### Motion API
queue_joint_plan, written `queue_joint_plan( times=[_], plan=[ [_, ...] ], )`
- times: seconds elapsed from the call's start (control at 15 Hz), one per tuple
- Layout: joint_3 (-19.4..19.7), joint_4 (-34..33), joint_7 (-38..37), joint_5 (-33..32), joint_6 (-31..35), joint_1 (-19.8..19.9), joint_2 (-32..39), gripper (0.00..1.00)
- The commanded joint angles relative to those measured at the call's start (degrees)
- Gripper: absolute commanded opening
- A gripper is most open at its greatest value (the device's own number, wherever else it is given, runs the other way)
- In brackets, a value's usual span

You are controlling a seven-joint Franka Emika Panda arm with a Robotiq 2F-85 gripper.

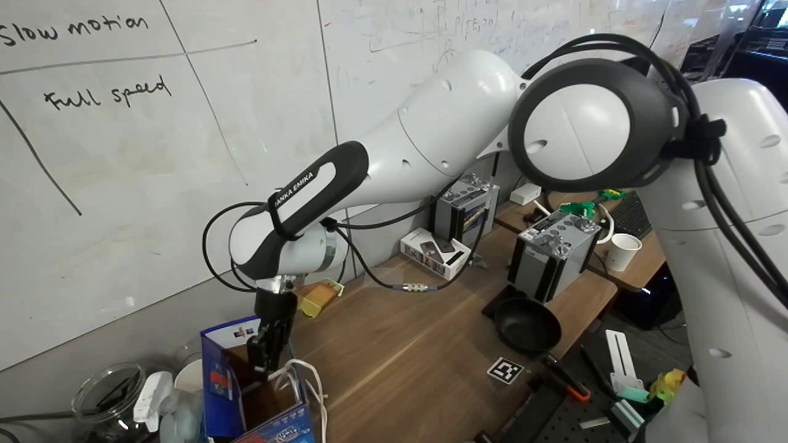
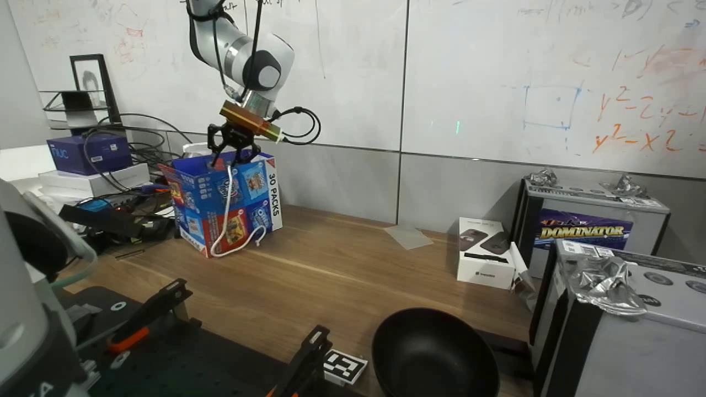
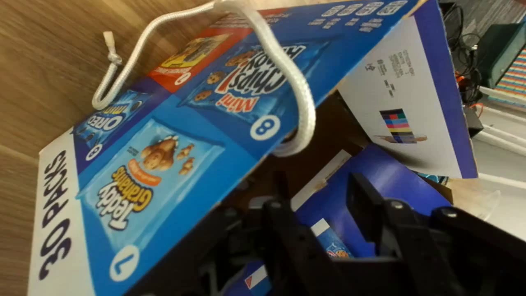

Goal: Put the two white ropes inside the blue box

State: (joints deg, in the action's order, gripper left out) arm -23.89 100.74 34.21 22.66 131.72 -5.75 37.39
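A braided white rope (image 3: 269, 39) — knotted at one end — loops over the rim of the snack-printed blue box (image 3: 234, 152); the hand (image 3: 318, 183) stands with jaws parted.

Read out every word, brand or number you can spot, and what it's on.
On the whiteboard:
"Slow motion"
"Full speed"
"y²", in orange
On the blue box:
"30 PACKS"
"Teddy Grahams"
"7"
"Mini Chips Ahoy!"
"8"
"OREO mini"
"8"
"DOMINATOR", grey box
"nuc", purple carton
"ANKA EMIKA", robot arm, start unreadable
Too small or blurred: other whiteboard writing; blue box's remaining print; white carton lettering.
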Motion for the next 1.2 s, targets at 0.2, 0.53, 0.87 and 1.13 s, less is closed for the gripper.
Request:
queue_joint_plan(
  times=[0.2,0.53,0.87,1.13],
  plan=[
    [2.51,3.52,-0.58,-5.89,-4.32,0.2,-6.23,0.96],
    [4.56,12.6,1.32,-12.03,-10.75,1.02,-20.82,1.0],
    [8.18,25.72,5.99,-15.09,-10.32,1.11,-37.09,1.0],
    [12.51,38.59,11.21,-13.58,-2.54,0.05,-46.99,1.0]
  ],
)
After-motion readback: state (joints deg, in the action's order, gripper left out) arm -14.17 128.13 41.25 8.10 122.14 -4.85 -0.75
